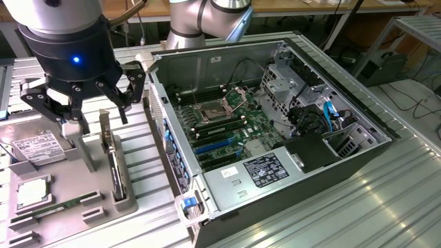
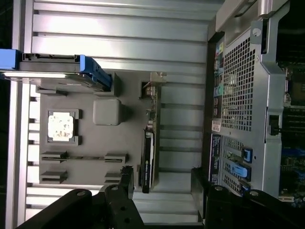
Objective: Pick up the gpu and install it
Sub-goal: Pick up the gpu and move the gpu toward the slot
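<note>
The gpu (image 1: 111,155) stands on its long edge in a slot of the grey holder tray (image 1: 134,199), at the exterior view's left. The wrist view looks down onto its thin top edge, so the gpu (image 2: 149,148) appears as a dark narrow strip with a metal bracket at one end. My gripper (image 1: 98,116) hangs open just above the card, its black fingers apart and nothing between them. In the wrist view, the gripper (image 2: 162,183) has one fingertip on each side of the card's end, clear of it.
The open computer case (image 1: 358,111) lies beside the tray with its motherboard (image 1: 220,124) and blue slots (image 1: 210,147) exposed. The tray also holds a hard drive (image 1: 36,147), a CPU (image 1: 31,192) and a RAM stick (image 1: 59,206). A ribbed metal table (image 1: 386,206) lies underneath.
</note>
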Motion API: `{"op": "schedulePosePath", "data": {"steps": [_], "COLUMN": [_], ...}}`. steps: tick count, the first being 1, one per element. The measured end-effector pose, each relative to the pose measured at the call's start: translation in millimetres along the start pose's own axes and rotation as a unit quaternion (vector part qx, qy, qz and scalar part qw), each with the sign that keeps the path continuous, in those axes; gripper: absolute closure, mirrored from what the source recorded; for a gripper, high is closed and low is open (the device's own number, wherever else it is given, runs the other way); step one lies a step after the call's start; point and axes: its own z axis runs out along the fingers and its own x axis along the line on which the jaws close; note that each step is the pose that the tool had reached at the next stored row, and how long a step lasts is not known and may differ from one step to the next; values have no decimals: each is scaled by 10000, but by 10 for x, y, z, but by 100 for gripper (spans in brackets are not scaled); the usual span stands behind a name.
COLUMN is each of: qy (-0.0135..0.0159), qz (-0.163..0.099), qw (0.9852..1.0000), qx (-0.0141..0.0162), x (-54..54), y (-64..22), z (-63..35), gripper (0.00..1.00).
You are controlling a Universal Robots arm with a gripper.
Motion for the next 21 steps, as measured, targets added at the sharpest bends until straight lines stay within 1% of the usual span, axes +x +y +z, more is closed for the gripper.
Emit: {"op": "schedulePosePath", "data": {"steps": [3,11,21], "qy": [1,0,0], "qz": [4,3,3], "qw": [10000,10000,10000], "qx": [1,0,0], "x": [10,13,34], "y": [0,-3,-50], "z": [24,40,90], "gripper": [40,40,40]}}
